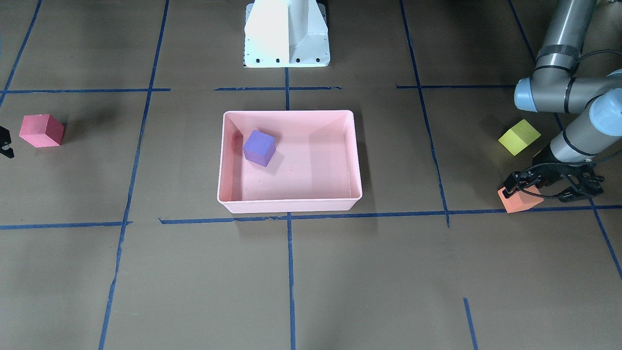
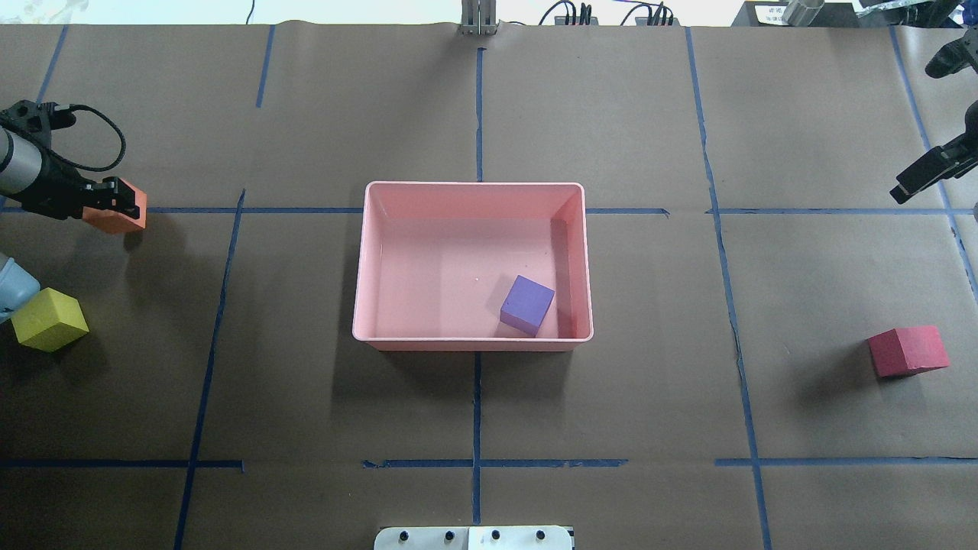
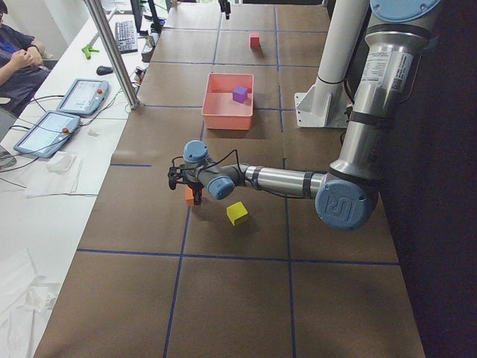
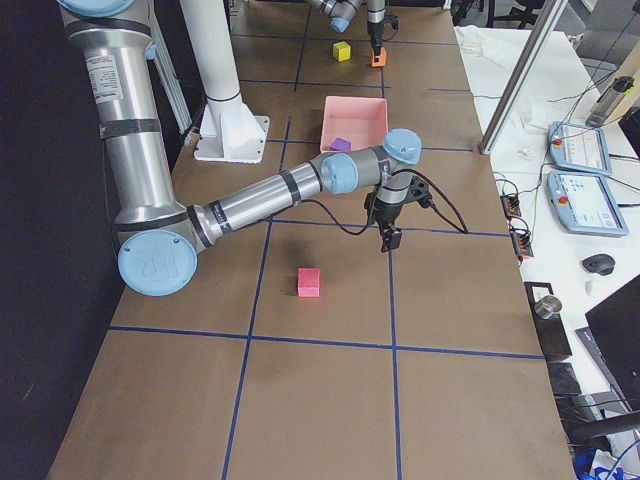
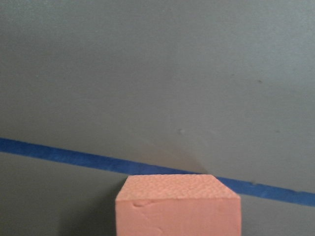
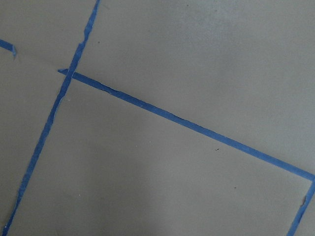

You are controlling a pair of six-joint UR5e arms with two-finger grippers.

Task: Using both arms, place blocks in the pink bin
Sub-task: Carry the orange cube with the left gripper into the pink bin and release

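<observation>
**Left gripper (image 1: pixel 522 189) is closing on the orange block (image 1: pixel 519 201), well apart from the pink bin (image 2: pixel 474 184)**

Brown table (image 2: pixel 474 412) is carrying everything, and the bin is standing at its middle. The left arm (image 3: pixel 283 180) is reaching out far from the bin on the robot's left. Its fingers are sitting on two sides of the orange block and, as I judge it, are pressing it. The right arm (image 4: pixel 260 205) is hanging its gripper (image 4: pixel 388 240) far from the bin on the other side. I cannot tell whether that one is open or closed.

The purple block (image 2: pixel 527 304) is lying inside the bin, near its corner on the robot's side. The yellow-green block (image 2: pixel 50 319) is waiting near the orange one. The red-pink block (image 2: pixel 909 351) is lying well apart from the bin on the robot's right.

One finger seems to be sitting near an edge of the orange block, so the foam could be turning or slipping out during the lift. A low carry could be knocking the bin's rim. The right wrist camera is showing only blue tape (image 6: pixel 172 115), so a descent from there would be missing the red-pink block.

A sticker (image 3: pixel 391 63) on the left arm and a round logo (image 3: pixel 341 209) on its joint are showing, but both are too small for reading.
</observation>
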